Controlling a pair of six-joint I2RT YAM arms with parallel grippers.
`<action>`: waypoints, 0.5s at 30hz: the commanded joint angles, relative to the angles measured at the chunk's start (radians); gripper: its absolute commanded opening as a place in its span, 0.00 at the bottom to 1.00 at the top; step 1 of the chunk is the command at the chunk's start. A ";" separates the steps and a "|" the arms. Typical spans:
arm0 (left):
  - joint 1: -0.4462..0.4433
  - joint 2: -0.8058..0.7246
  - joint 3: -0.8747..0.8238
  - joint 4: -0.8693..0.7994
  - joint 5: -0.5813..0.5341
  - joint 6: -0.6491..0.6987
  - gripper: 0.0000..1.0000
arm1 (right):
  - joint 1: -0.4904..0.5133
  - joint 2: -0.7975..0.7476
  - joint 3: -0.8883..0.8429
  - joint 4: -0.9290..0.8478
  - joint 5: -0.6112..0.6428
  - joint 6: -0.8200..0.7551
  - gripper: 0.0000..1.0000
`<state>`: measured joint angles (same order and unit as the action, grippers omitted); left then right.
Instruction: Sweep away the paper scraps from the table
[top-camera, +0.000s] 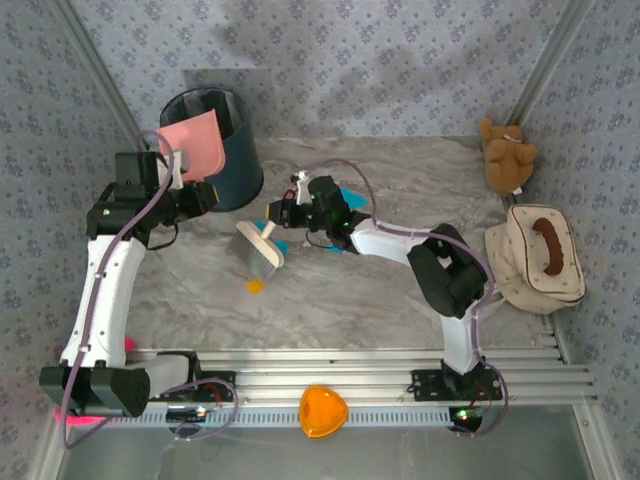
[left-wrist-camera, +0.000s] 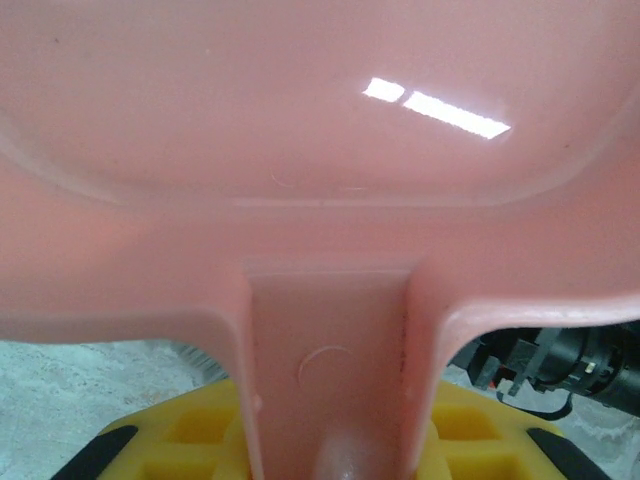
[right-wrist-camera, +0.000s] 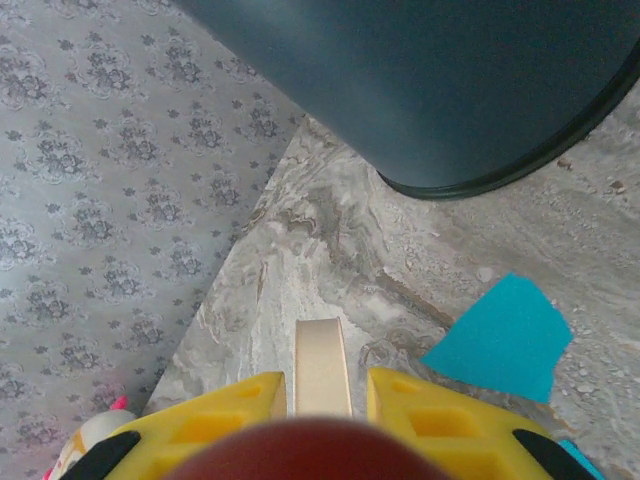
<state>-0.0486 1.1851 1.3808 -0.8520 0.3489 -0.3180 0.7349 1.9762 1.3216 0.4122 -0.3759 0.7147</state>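
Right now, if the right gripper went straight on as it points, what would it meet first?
Likely the dark bin: the right gripper, shut on the brush handle, points toward its base over the table. A cyan paper scrap lies right of that line. Depth is uncertain.

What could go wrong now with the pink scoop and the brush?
The pink dustpan hangs by the rim of the bin and might knock it over. The brush sits close to the orange scrap and a cyan scrap, so a quick sweep might flick them farther across the table.

Twin arms — white links (top-camera: 97, 290), black joints (top-camera: 445, 272), lilac cables (top-camera: 345, 162), yellow pincer fingers (right-wrist-camera: 215, 425), black-tipped.
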 joint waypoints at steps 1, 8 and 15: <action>-0.005 -0.018 0.006 -0.014 -0.014 0.031 0.00 | 0.009 0.040 0.050 0.068 -0.013 0.082 0.00; -0.004 -0.020 0.000 -0.016 -0.017 0.032 0.00 | 0.012 0.096 0.067 0.064 0.013 0.109 0.00; -0.004 -0.026 -0.006 -0.013 -0.016 0.031 0.00 | -0.031 0.085 0.037 0.006 0.085 0.085 0.00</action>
<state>-0.0486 1.1851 1.3769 -0.8650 0.3393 -0.3035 0.7280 2.0705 1.3483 0.4301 -0.3389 0.7963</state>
